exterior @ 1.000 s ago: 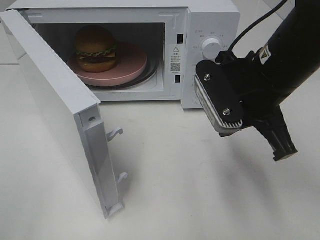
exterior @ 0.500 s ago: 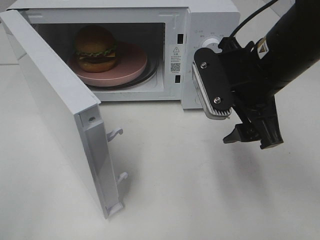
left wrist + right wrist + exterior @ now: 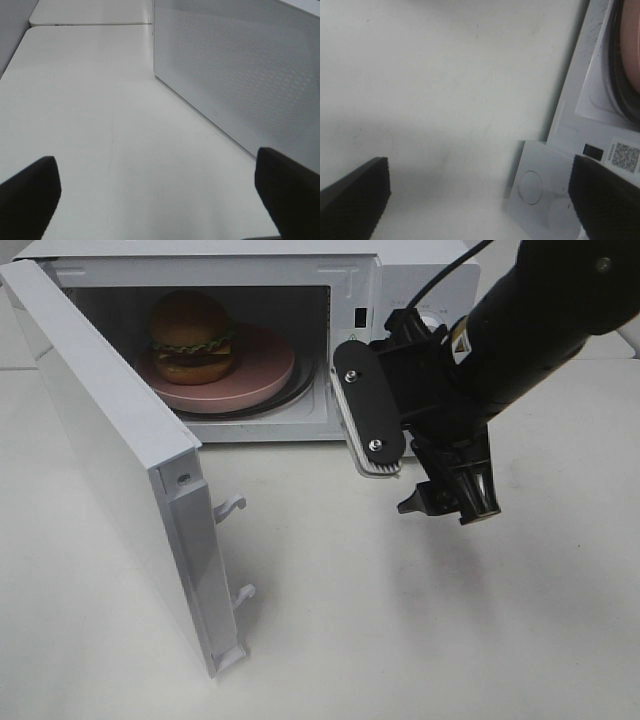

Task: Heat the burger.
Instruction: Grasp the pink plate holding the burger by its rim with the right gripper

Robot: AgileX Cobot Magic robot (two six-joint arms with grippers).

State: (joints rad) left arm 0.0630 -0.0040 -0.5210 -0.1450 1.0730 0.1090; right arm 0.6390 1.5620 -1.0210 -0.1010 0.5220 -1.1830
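The burger stands on a pink plate inside the open microwave, towards the left of the cavity. My right gripper hangs open and empty well above the table, in front of the microwave's control side, to the right of the cavity mouth. In the right wrist view its dark fingers frame bare table, the microwave's lower front corner and a sliver of the plate. My left gripper is open and empty over the table, beside the door's outer face; the high view does not show it.
The microwave door swings far out to the left, its latch hooks pointing right. The control dial is partly hidden behind my right arm. White table spreads in front of the microwave.
My right gripper went from shut to open. It swung left and towards the microwave front, with the wrist turning, and now covers the control panel.
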